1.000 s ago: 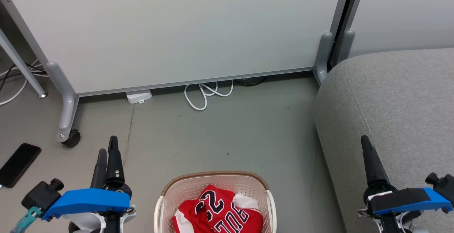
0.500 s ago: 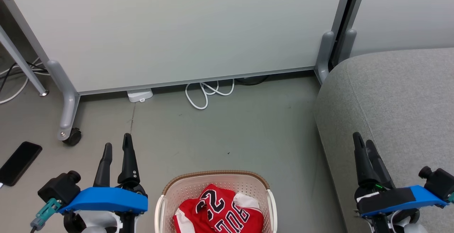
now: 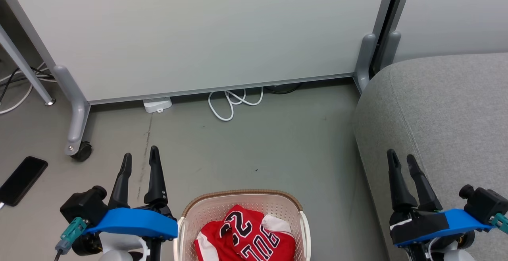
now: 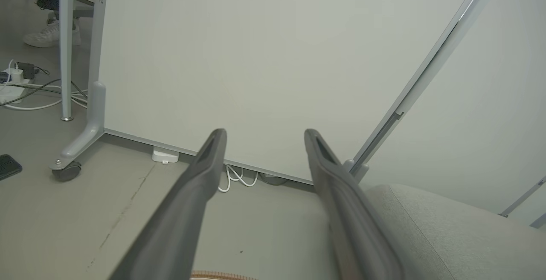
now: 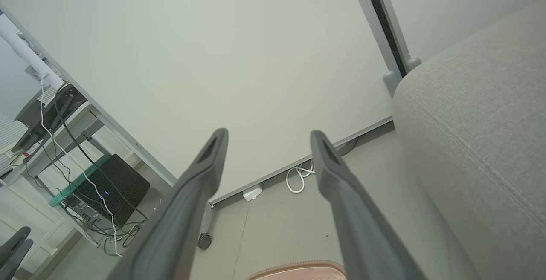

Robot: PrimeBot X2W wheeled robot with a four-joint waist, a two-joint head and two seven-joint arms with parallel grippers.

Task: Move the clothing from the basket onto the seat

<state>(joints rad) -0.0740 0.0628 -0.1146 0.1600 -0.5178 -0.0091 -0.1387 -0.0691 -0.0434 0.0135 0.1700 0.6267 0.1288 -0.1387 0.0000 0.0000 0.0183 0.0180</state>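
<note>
The cream basket with a brown woven rim stands on the floor at the bottom middle of the head view. Red clothing with black-and-white numerals and letters lies bunched inside it. The grey seat fills the right side. My left gripper is open to the left of the basket, fingers pointing forward, nothing between them. My right gripper is open over the seat's front edge, also empty. The left wrist view shows its open fingers and the seat. The basket rim and the seat appear in the right wrist view.
A pale partition panel on wheeled feet stands behind the floor. A white cable loop and a white adapter lie at its base. A black phone lies on the floor at the left. A desk leg stands farther left.
Both grippers have moved inward toward the basket and turned so both fingers of each now show spread apart. The clothing and basket have not moved.
</note>
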